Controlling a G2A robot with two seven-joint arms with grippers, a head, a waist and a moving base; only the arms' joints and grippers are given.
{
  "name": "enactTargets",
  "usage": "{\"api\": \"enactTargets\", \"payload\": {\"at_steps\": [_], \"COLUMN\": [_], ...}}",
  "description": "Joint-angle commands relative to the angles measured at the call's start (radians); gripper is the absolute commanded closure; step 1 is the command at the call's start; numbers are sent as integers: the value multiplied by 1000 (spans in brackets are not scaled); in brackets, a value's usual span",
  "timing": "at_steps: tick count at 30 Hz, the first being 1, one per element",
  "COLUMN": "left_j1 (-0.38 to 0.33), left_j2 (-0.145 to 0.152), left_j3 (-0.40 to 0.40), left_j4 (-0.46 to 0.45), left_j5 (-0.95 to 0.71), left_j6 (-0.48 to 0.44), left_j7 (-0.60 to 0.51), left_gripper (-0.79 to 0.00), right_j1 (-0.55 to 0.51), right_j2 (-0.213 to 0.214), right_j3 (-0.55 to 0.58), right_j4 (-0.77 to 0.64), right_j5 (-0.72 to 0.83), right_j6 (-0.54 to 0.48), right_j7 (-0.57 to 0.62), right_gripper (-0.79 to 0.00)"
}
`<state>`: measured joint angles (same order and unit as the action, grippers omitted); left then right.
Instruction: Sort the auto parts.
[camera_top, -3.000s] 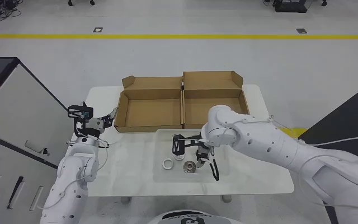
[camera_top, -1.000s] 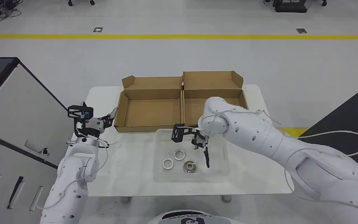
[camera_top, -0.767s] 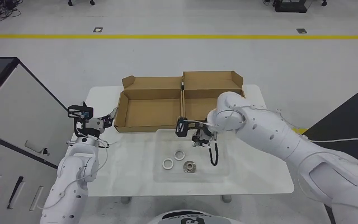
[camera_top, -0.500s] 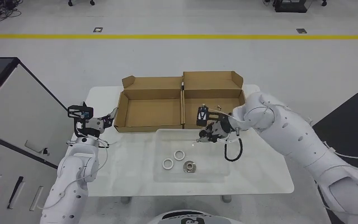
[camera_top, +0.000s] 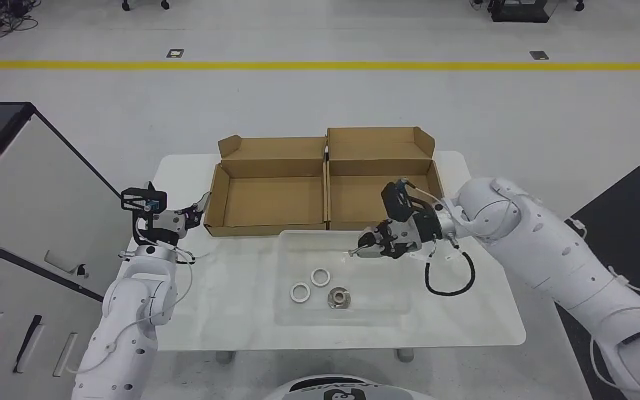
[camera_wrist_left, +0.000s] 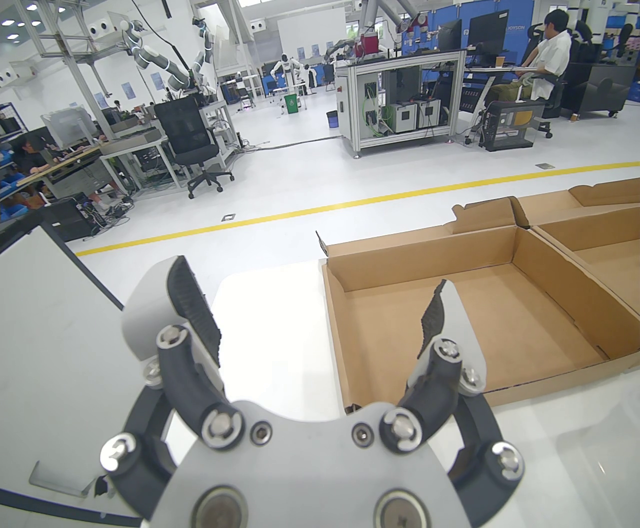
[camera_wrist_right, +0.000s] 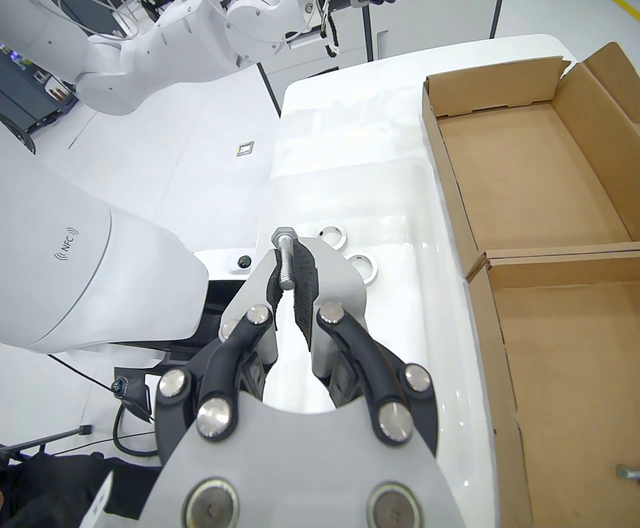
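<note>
My right gripper (camera_wrist_right: 287, 280) is clamped on a hex bolt (camera_wrist_right: 285, 257), head poking past the fingertips; the wrist view gives me its thread plainly. From above, I hang over the back edge of the tray (camera_top: 385, 300), just short of the right cardboard box (camera_top: 355, 200). Two white rings (camera_top: 321, 277) and a metal part (camera_top: 340, 297) lie in the tray. The right wrist view catches a second bolt (camera_wrist_right: 627, 472) in that box. My left gripper (camera_wrist_left: 310, 280) gapes open beside the left cardboard box (camera_wrist_left: 525, 310).

You see: silver-grey bolt (camera_wrist_right: 285, 260); black ribbed pads (camera_wrist_right: 306, 285); plain brown boxes (camera_top: 270, 200); whitish rings (camera_top: 321, 277); glossy white tray (camera_top: 392, 300); white table (camera_top: 210, 290); yellow floor line (camera_top: 320, 65).
</note>
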<state>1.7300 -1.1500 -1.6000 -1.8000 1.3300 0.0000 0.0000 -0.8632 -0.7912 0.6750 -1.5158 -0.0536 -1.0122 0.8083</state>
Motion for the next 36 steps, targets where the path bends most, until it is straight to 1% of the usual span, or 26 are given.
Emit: {"api": "enactTargets", "payload": {"at_steps": [1, 8, 10, 13, 18, 24, 29, 36], "left_j1": [0, 0, 0, 0, 0, 0, 0, 0], "left_j2": [0, 0, 0, 0, 0, 0, 0, 0], "left_j3": [0, 0, 0, 0, 0, 0, 0, 0], "left_j4": [0, 0, 0, 0, 0, 0, 0, 0], "left_j5": [0, 0, 0, 0, 0, 0, 0, 0], "left_j6": [0, 0, 0, 0, 0, 0, 0, 0], "left_j7": [0, 0, 0, 0, 0, 0, 0, 0], "left_gripper": [-785, -785, -785, -785, -785, -785, -785, -785], "right_j1": [0, 0, -13, -27, -51, -37, 17, 17], "right_j2": [0, 0, 1, 14, 43, 64, 67, 67], "right_j3": [0, 0, 14, 47, 111, 131, 116, 116], "right_j4": [0, 0, 13, 43, 25, -111, -211, -211], "right_j5": [-1, -1, 34, 139, 390, 577, 696, 696], "right_j6": [0, 0, 2, 0, 0, 0, 0, 0], "right_j7": [0, 0, -44, -67, 0, 0, 0, 0], "right_gripper": [0, 0, 0, 0, 0, 0, 0, 0]}}
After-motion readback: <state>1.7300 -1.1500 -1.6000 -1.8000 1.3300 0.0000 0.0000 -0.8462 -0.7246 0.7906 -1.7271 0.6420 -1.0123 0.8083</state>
